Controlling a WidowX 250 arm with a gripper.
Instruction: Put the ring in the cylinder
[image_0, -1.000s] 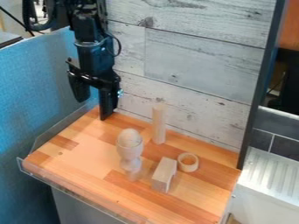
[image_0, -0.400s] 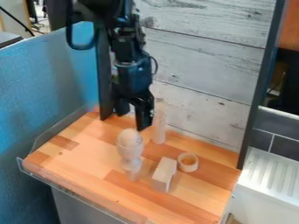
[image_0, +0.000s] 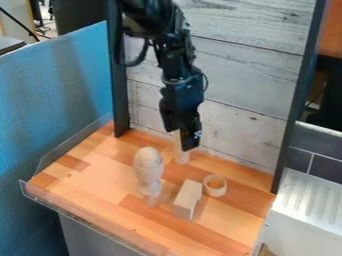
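Note:
The black gripper (image_0: 181, 134) hangs over the back of the wooden surface, in front of the upper part of the upright wooden cylinder (image_0: 180, 156), hiding that part. Whether they touch cannot be told. Below and to the right of the gripper, the pale ring (image_0: 208, 189) lies on the board, apart from the cylinder and clear of the gripper.
A clear goblet with a round, pale object (image_0: 148, 162) in it stands left of centre. Beside the ring sits a pale angular block (image_0: 188, 200). A white plank wall (image_0: 230, 117) borders the back, with a dark post (image_0: 287, 140) at the right.
The arm and gripper have swung right from the back left corner to the cylinder. The gripper was open one second ago. Ring, cylinder, block and goblet have kept their places.

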